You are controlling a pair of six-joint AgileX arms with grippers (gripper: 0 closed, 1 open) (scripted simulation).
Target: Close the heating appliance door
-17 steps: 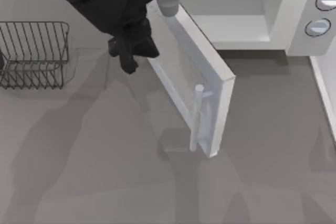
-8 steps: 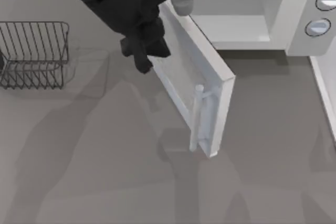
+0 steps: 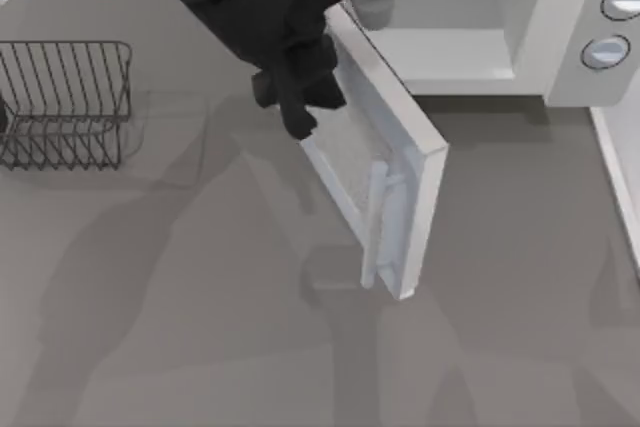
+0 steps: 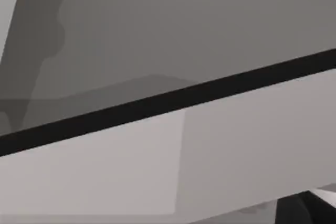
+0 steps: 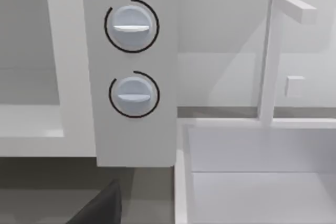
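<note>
The white heating appliance [image 3: 560,17] stands at the back right with its pale cavity [image 3: 450,47] open and two round knobs [image 5: 131,24] on its side panel. Its door [image 3: 400,147] swings out toward the table's front, with a translucent window and a pale bar handle [image 3: 375,227] near the free edge. My black left arm reaches in from the back left. My left gripper [image 3: 297,115] is at the door's outer face near the hinge side, and that face sits very close in the left wrist view [image 4: 236,150]. A dark part of my right gripper [image 5: 100,208] lies low before the knob panel.
A dark wire rack [image 3: 65,102] stands at the left of the table. A white sink basin [image 5: 252,182] with a white faucet [image 5: 269,61] sits right of the appliance, its rim at the top view's right edge [image 3: 620,177]. Grey tabletop [image 3: 200,327] lies in front.
My left arm has moved right and slightly forward, bringing its gripper from beside the door onto its outer face. The door's angle has not visibly changed.
</note>
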